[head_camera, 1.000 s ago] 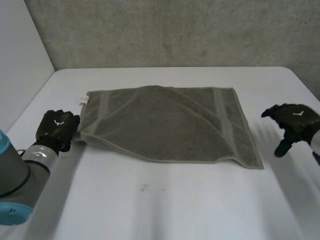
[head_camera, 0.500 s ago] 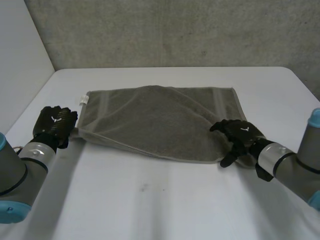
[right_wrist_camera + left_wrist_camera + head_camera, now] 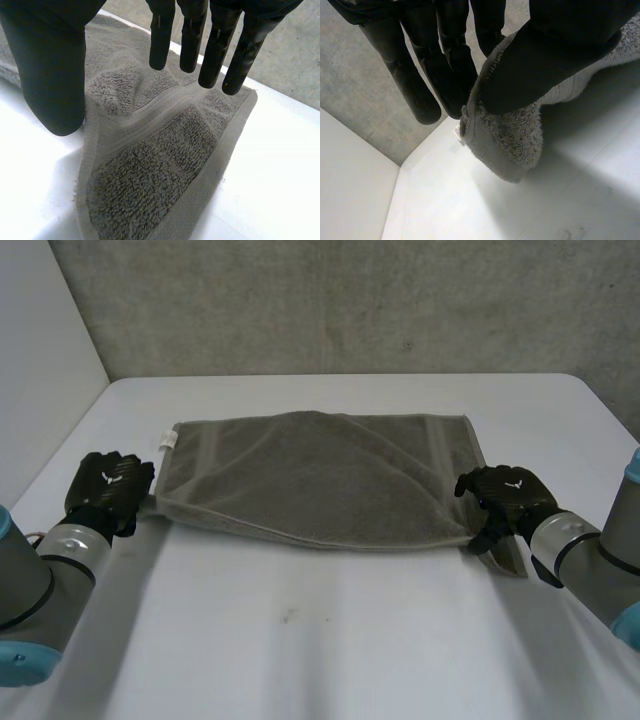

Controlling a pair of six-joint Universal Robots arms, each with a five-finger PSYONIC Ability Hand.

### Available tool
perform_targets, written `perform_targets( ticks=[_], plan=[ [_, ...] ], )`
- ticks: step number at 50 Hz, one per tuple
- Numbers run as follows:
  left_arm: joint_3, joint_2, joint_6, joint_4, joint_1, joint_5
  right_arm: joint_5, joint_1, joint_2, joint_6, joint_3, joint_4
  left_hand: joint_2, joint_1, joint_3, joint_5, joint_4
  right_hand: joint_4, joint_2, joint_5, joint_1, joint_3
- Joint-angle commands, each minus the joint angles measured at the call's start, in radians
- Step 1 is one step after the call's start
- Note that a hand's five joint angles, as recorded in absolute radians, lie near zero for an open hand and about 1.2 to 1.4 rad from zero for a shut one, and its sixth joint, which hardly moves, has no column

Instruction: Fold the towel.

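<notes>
Towel: the towel [image 3: 320, 480] lay spread across the middle of the white table [image 3: 300, 640]. It had slanting creases, and a small white tag [image 3: 168, 441] showed at its far-left corner.

Left hand: the left hand [image 3: 108, 485] was at the towel's near-left corner. In its wrist view the thumb [image 3: 545, 60] pressed a bunched bit of the corner against the fingers [image 3: 450, 75] behind it, so it had a pinch on the cloth.

Right hand: the right hand [image 3: 505, 495] sat over the near-right corner. Its fingers [image 3: 215, 50] were straight and spread away from the thumb [image 3: 50, 75], with the corner buckled below the palm and nothing gripped. Whether the thumb tip touched the hem could not be told.

Step in hand: probably securing both near corners before a fold, with one corner held and the other not yet taken.

Next move: the right hand likely needed to lower and close thumb and fingers on the corner's hem. Both hands could then lift together and carry the near edge over to the far edge, keeping it level so the layers would line up.

Risk: the buckled cloth at the right corner might let only a crease be caught.
</notes>
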Motion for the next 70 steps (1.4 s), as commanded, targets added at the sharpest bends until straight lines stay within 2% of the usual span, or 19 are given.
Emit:
perform_targets(
  ticks=[1, 6, 8, 9, 11, 12, 13, 14, 15, 16, 23, 29, 37, 38, 39, 40, 46, 63, 70],
  plan=[
    [-0.002, -0.001, 0.0, 0.0, -0.001, -0.001, -0.008, -0.008, 0.008, 0.001, 0.005, 0.019, 0.178, 0.192, 0.179, 0.179, 0.179, 0.056, 0.047, 0.06, 0.098, 0.052],
    [-0.002, -0.001, 0.0, -0.003, -0.001, -0.001, -0.007, -0.009, 0.022, -0.003, 0.005, 0.019, 0.178, 0.192, 0.179, 0.179, 0.179, 0.159, 0.15, 0.163, 0.2, 0.155],
    [-0.002, -0.001, 0.0, -0.003, 0.0, -0.002, -0.004, -0.018, 0.022, -0.003, 0.002, 0.019, 0.178, 0.192, 0.179, 0.179, 0.179, 0.34, 0.331, 0.344, 0.381, 0.336],
    [-0.002, -0.001, 0.0, -0.003, 0.0, -0.002, -0.004, -0.018, 0.022, -0.003, 0.002, 0.019, 0.178, 0.192, 0.179, 0.179, 0.179, 0.341, 0.332, 0.345, 0.382, 0.337],
    [-0.002, -0.001, 0.0, -0.003, 0.0, -0.002, 0.002, -0.032, 0.022, -0.001, -0.004, 0.019, 0.178, 0.192, 0.179, 0.179, 0.179, 0.577, 0.568, 0.581, 0.619, 0.573],
    [0.0, -0.001, 0.0, -0.003, 0.002, -0.002, 0.002, -0.032, 0.022, -0.001, -0.004, 0.019, 0.178, 0.192, 0.179, 0.179, 0.179, 0.579, 0.569, 0.583, 0.62, 0.575],
    [0.0, -0.001, 0.0, -0.005, 0.003, -0.002, 0.001, -0.041, 0.023, -0.001, -0.008, 0.02, 0.178, 0.192, 0.179, 0.179, 0.179, 0.742, 0.732, 0.745, 0.783, 0.738],
    [0.0, -0.001, 0.0, -0.005, 0.003, -0.002, 0.001, -0.041, 0.023, -0.001, -0.009, 0.02, 0.178, 0.192, 0.179, 0.179, 0.179, 0.743, 0.734, 0.747, 0.785, 0.739],
    [0.0, 0.0, -0.001, -0.005, 0.002, -0.002, 0.002, -0.05, 0.023, -0.001, -0.012, 0.025, 0.178, 0.192, 0.179, 0.179, 0.179, 0.909, 0.9, 0.913, 0.95, 0.905],
    [0.0, 0.002, -0.001, -0.008, 0.002, -0.002, 0.002, -0.06, 0.023, -0.001, -0.015, 0.031, 0.178, 0.192, 0.179, 0.179, 0.179, 0.947, 0.938, 0.951, 0.989, 0.943],
    [-0.002, 0.035, -0.004, -0.047, -0.004, -0.001, -0.005, -0.081, 0.016, 0.013, -0.044, 0.121, 0.178, 0.192, 0.179, 0.179, 0.179, 0.948, 0.938, 0.951, 0.989, 0.944],
    [-0.002, 0.109, -0.01, -0.107, -0.012, 0.001, -0.094, -0.106, -0.027, -0.009, -0.051, 0.227, 0.178, 0.192, 0.179, 0.179, 0.179, 0.948, 0.938, 0.951, 0.989, 0.944],
    [-0.002, 0.149, -0.018, -0.172, -0.017, 0.002, -0.137, -0.107, -0.081, -0.01, -0.029, 0.267, 0.178, 0.192, 0.179, 0.179, 0.179, 0.948, 0.938, 0.951, 0.989, 0.944],
    [-0.002, 0.149, -0.018, -0.172, -0.017, 0.002, -0.134, -0.104, -0.077, -0.019, -0.018, 0.266, 0.178, 0.192, 0.179, 0.179, 0.179, 0.539, 0.53, 0.543, 0.58, 0.535],
    [-0.002, 0.144, -0.018, -0.172, -0.017, 0.002, -0.134, -0.104, -0.077, -0.019, -0.018, 0.266, 0.178, 0.192, 0.179, 0.179, 0.179, 0.535, 0.526, 0.539, 0.576, 0.531],
    [-0.002, 0.141, -0.018, -0.172, -0.015, 0.004, -0.127, -0.101, -0.063, -0.021, -0.006, 0.26, 0.178, 0.192, 0.179, 0.179, 0.179, 0.398, 0.389, 0.402, 0.44, 0.394],
    [0.0, 0.132, -0.018, -0.172, -0.011, 0.004, -0.125, -0.1, 0.017, -0.021, -0.007, 0.26, 0.178, 0.192, 0.179, 0.179, 0.179, 0.359, 0.349, 0.362, 0.4, 0.355],
    [0.008, 0.117, -0.018, -0.163, 0.003, 0.004, -0.126, -0.101, 0.023, -0.026, -0.009, 0.25, 0.178, 0.192, 0.179, 0.179, 0.179, 0.315, 0.305, 0.318, 0.356, 0.311],
    [0.011, 0.108, -0.018, -0.16, 0.003, 0.004, -0.12, -0.101, 0.025, -0.024, -0.007, 0.186, 0.178, 0.192, 0.179, 0.179, 0.179, 0.341, 0.332, 0.345, 0.382, 0.337]
  ],
)
